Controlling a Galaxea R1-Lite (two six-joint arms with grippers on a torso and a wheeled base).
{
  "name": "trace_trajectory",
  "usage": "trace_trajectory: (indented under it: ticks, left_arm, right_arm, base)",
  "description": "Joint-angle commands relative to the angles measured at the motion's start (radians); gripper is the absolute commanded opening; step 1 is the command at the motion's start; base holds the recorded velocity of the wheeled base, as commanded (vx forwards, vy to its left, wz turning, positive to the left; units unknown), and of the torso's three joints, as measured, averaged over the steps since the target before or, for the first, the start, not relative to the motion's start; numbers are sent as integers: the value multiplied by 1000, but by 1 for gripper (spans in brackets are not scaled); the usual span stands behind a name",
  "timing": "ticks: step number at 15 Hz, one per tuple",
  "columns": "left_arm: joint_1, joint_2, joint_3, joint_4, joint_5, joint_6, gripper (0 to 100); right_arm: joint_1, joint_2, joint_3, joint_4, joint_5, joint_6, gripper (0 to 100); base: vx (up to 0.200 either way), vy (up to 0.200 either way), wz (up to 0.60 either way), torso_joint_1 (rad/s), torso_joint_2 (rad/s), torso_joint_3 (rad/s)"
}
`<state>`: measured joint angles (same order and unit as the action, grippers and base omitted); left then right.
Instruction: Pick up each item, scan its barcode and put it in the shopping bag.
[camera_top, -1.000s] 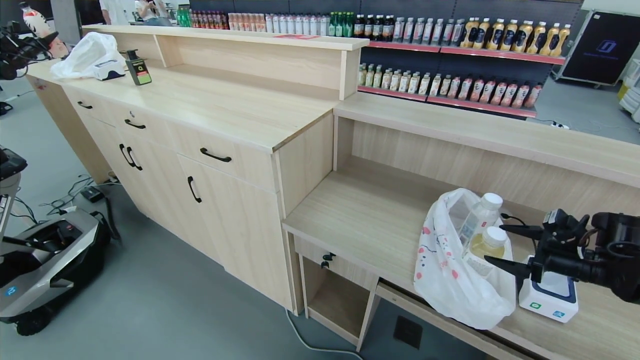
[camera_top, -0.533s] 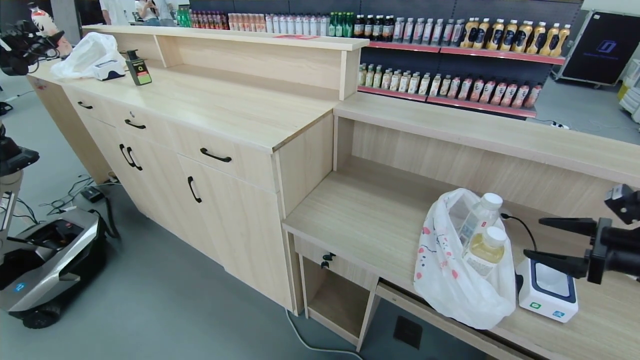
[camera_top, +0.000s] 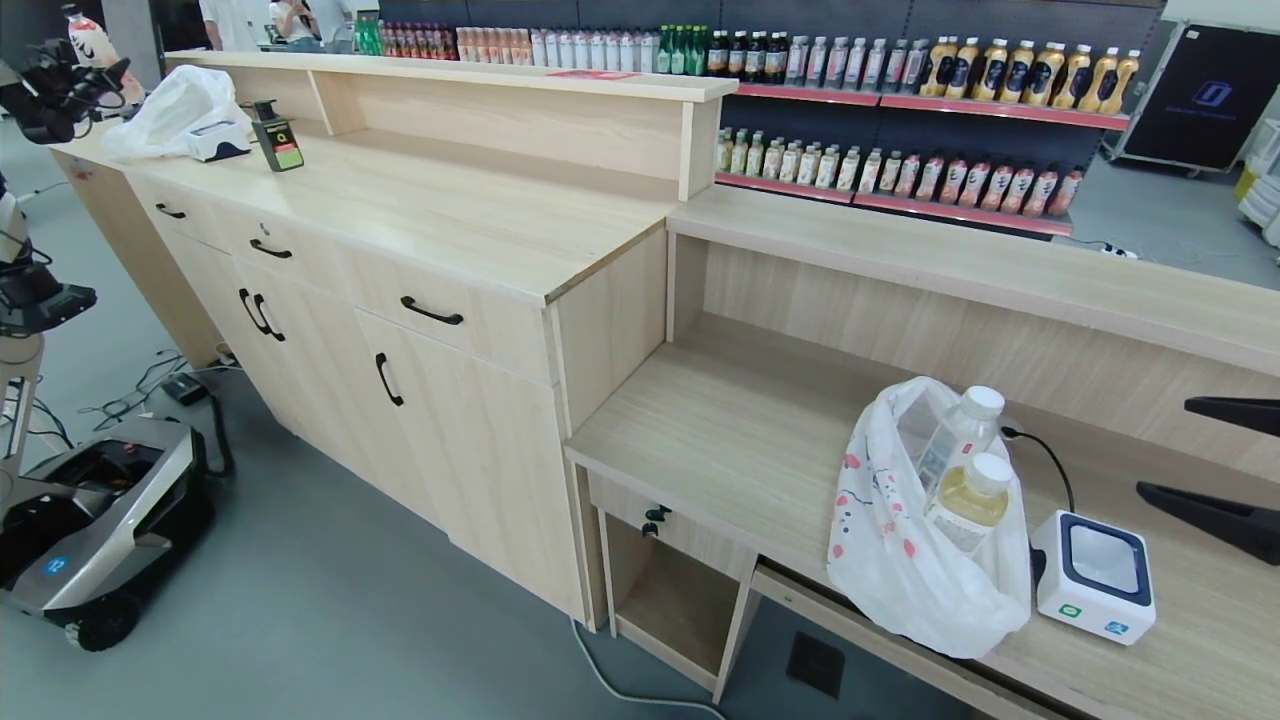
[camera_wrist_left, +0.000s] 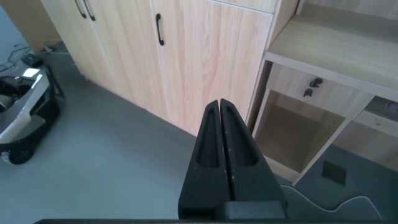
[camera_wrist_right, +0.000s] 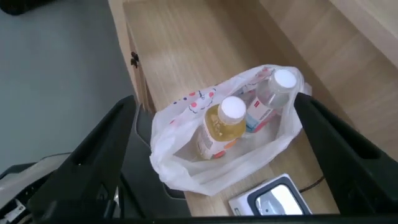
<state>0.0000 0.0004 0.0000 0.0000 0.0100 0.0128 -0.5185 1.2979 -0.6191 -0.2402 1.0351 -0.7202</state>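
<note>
In the head view the shopping bag (camera_top: 915, 570) sits on the lower surface (camera_top: 730, 430), at about 8 o'clock from the right tool (camera_top: 1163, 447). That tool's two fingers are spread wide with nothing between them. The one bag holds two capped bottles: a clear bottle (camera_top: 955, 440) and a yellow-drink bottle (camera_top: 968, 510). One scanner (camera_top: 1095, 575) stands just beside the bag at its 3 o'clock. The label print is too small to read. The left tool (camera_wrist_left: 219, 107) is closed and empty above the floor (camera_wrist_left: 112, 162).
</note>
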Motion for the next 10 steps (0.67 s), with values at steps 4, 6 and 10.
trace_trajectory:
  ticks: [4,6,10]
  left_arm:
    - [0,0,0,0,1,0,0]
    - [0,0,0,0,1,1,0]
    - [0,0,0,0,1,1,0]
  right_arm:
    - [34,-52,-7,-1,-147,30,100]
    - [109,-51,-13,-39,-356,186,100]
    - [278,-43,15,-254,-721,495,100]
  base:
    - [0,0,0,0,0,0]
    - [0,0,0,0,0,0]
    - [0,0,0,0,0,0]
